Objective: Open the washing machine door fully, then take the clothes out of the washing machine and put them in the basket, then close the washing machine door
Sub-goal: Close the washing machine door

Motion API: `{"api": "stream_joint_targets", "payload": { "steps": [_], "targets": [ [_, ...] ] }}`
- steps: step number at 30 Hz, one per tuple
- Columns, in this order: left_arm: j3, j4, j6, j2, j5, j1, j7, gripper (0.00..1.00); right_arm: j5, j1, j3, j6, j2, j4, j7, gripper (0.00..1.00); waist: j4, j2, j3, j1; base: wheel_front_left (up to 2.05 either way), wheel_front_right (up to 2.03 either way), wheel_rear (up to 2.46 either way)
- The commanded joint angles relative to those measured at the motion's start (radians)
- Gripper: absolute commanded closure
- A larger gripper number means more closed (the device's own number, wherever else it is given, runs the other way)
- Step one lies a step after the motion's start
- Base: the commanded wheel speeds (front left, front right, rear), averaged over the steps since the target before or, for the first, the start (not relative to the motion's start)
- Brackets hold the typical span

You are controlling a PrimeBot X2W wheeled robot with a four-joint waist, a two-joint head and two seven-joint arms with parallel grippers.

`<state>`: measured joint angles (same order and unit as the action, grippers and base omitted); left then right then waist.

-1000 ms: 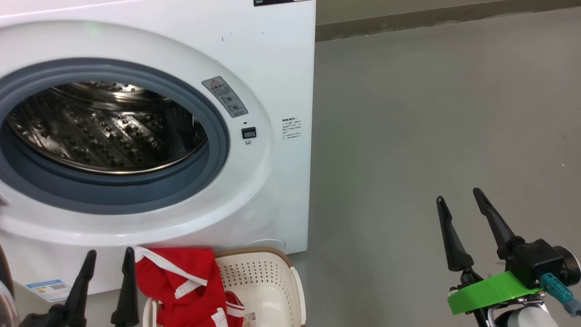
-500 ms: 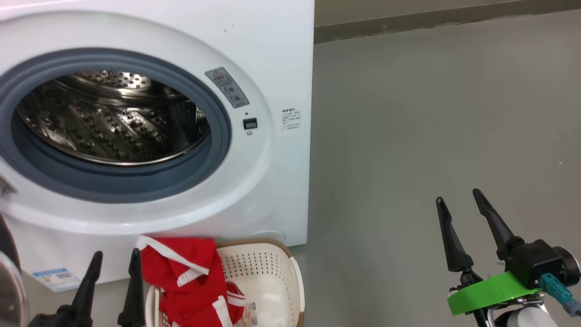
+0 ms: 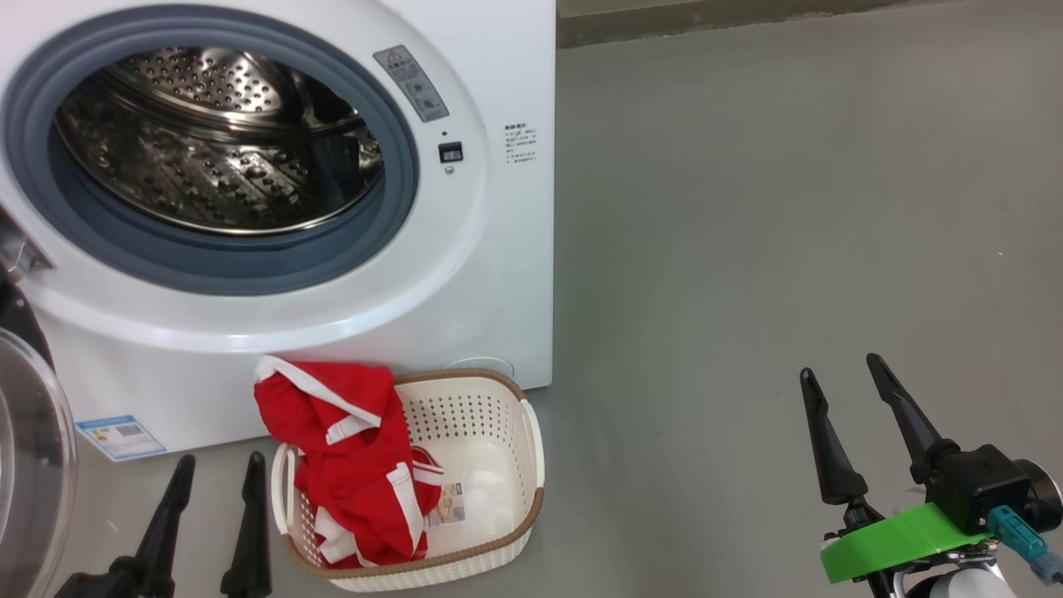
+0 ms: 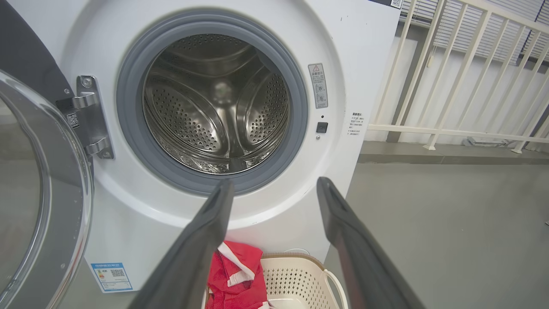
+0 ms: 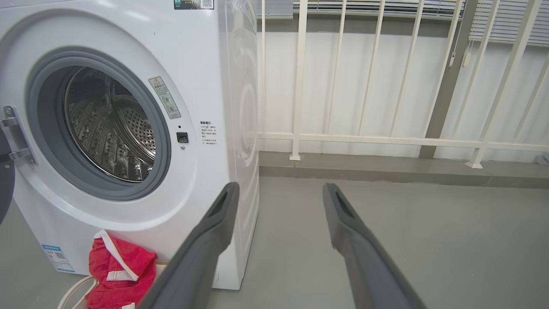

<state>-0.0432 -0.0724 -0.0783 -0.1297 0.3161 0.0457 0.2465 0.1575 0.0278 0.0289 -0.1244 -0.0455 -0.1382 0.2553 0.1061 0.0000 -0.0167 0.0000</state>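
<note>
1. Both hands gape wide and empty: left hand [image 3: 220, 461] just beside the basket [image 3: 490, 415], right hand [image 3: 839, 370] well apart over the floor.
2. The clothes [image 3: 349, 448] lie in the basket, one fold draped over its rim, below the washing machine [image 3: 498, 291].
3. The washing machine door [image 3: 33, 465] hangs open on my left; swinging it shut, my arm could clip the basket.

Washing machine [image 3: 490, 274] mouth clear; door [image 3: 33, 465] seemingly crowds left.

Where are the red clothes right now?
In the head view, the red clothes lie low and left of centre, in the left side of the basket and draped over its back rim, just in front of the washing machine.
</note>
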Motion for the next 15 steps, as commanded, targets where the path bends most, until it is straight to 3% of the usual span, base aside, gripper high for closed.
{"api": "stream_joint_targets", "payload": {
  "steps": [1,5,15],
  "targets": [
    [-0.031,0.027,0.008,-0.02,-0.006,-0.012,-0.002,0.0,0.003,0.018,-0.019,-0.006,-0.005,0.022,0.006,0.0,-0.001,0.0,0.0,0.0,-0.68,0.68,0.0],
    [-0.04,0.027,0.032,-0.02,-0.013,-0.012,0.0,0.0,0.006,0.018,-0.022,-0.006,-0.005,0.019,0.006,0.0,-0.003,0.0,-0.001,0.0,-0.35,0.35,0.0],
    [-0.046,0.033,0.041,-0.02,-0.007,-0.017,0.005,0.0,0.002,0.025,-0.037,-0.006,-0.005,0.014,0.006,0.0,-0.013,0.0,-0.011,0.0,0.0,0.0,0.0]
  ]
}}
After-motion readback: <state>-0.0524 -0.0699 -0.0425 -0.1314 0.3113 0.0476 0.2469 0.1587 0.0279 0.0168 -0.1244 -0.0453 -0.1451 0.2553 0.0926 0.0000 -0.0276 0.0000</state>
